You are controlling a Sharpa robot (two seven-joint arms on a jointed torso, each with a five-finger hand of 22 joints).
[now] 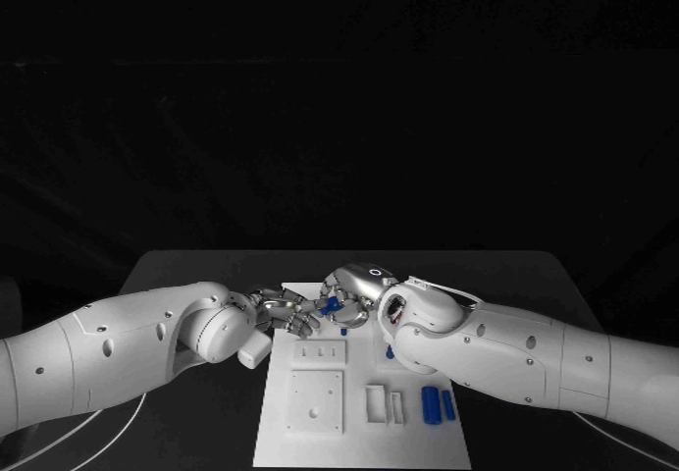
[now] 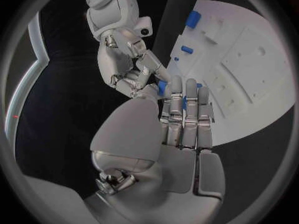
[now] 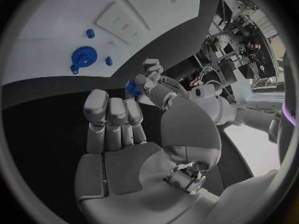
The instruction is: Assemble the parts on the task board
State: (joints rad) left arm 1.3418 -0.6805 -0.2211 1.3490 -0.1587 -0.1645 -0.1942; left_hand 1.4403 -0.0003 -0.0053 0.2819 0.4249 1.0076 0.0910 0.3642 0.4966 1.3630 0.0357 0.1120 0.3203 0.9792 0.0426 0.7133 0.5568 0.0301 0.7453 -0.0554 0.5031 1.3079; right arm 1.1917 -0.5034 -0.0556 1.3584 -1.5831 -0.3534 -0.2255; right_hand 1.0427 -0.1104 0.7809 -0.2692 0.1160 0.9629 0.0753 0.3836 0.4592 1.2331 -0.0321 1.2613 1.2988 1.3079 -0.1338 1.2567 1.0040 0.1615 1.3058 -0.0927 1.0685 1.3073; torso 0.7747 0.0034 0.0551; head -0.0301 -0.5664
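Low in the head view, on the near end of the board (image 1: 361, 446), two blue parts (image 1: 438, 404) lie side by side with their long sides running near to far. Both rest just under the right arm, so that arm is nearer to them. Higher up, at the middle of the frame, the two hands meet over the far end of the board. A small blue part (image 1: 330, 305) sits between them. The right hand has its fingers curled on this part. The left hand touches it too with its fingertips (image 3: 151, 82). The right hand bears it.
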